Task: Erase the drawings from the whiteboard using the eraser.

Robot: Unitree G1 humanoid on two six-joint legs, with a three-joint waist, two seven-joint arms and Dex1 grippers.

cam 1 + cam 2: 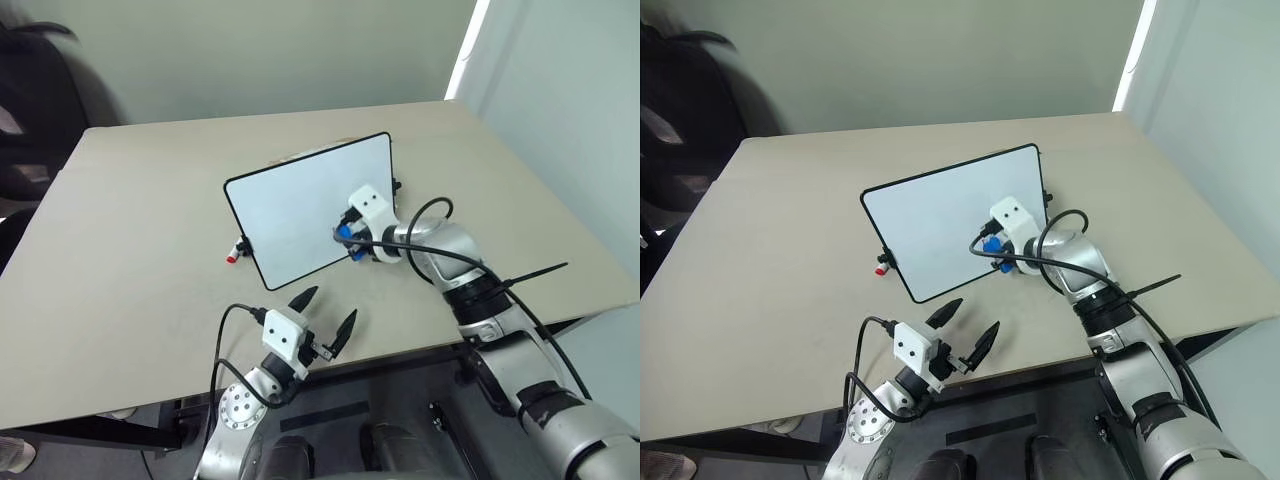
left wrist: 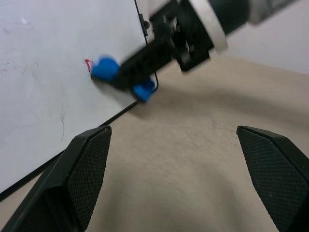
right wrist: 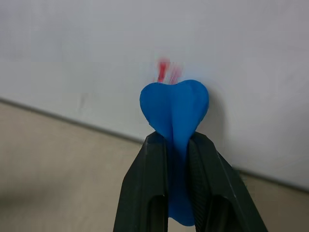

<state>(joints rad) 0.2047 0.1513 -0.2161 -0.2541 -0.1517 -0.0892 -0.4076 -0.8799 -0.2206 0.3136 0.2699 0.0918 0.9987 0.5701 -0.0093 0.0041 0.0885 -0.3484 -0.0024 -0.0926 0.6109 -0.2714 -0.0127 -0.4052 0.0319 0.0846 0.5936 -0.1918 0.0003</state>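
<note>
Eraser: bright-blue soft block, pinched between the two black fingers of the right gripper, its free end bulging past the fingertips and pressed against the whiteboard; a second blue bit shows lower on the same gripper in the left wrist view, too blurred to identify

Drawings: what remains visible is a pair of short red strokes, smeared, just beyond the eraser's leading edge, near the lower right part of the board face, close to the black frame

Whiteboard: standing tilted on the beige table, face toward the robot; rest of the surface reads clean apart from faint grey specks

Marker: small, white with a red tip, at the board's left lower edge, apart from the work

Left gripper: fingers spread wide, holding nothing, hovering over the table's near edge, well apart from the board

Step in hand, as judged: wiping over the last red strokes

Handling notes, as judged: carry the eraser's bulged end fully across the strokes, since they sit just past its edge; keep pressure light and even, because the board only leans and a hard push could tip or slide it; keep the grip tight, as the soft block is already folded between the fingers; work in short overlapping passes until no red smear remains
</note>
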